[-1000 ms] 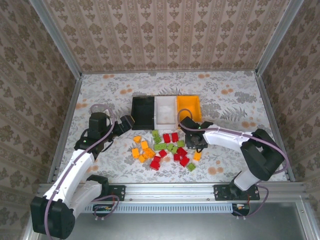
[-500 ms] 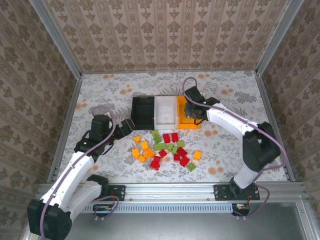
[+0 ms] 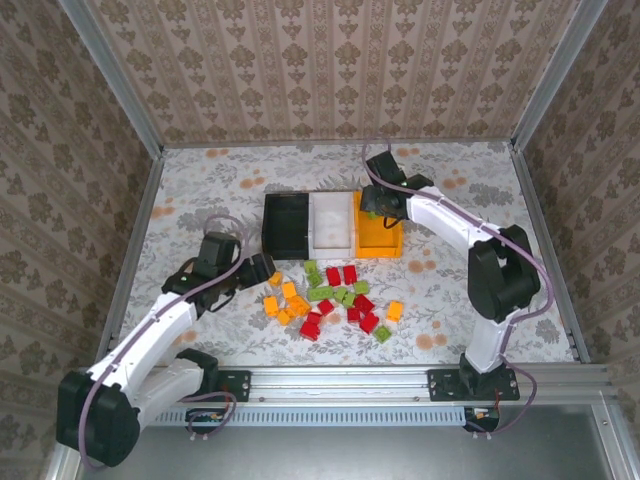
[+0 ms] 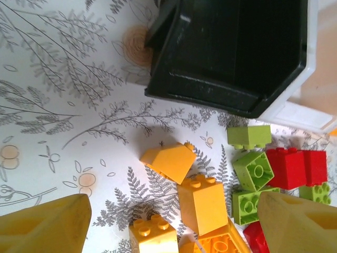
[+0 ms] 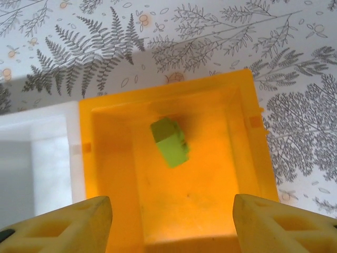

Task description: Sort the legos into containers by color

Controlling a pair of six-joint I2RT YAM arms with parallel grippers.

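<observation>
**Over the orange-yellow bin [image 5: 164, 87]: right gripper [image 5: 171, 226] fingers apart**

The right gripper hangs above the orange-yellow bin with its fingers spread and nothing between them. One light green brick [image 5: 169, 142] is inside that bin. The left gripper [image 4: 174, 226] hovers, fingers apart, over orange bricks [image 4: 202, 203] at the left edge of the lego pile [image 3: 330, 295], near the black bin [image 4: 231, 47].

We log a black bin [image 3: 285, 225], white bin [image 3: 331, 222] and orange-yellow bin [image 3: 380, 236] joined on the desk [image 3: 200, 190]; legos [image 3: 325, 298] scattered just before them; right jaws over the orange-yellow bin's far end; left jaws at the pile's left edge.
</observation>
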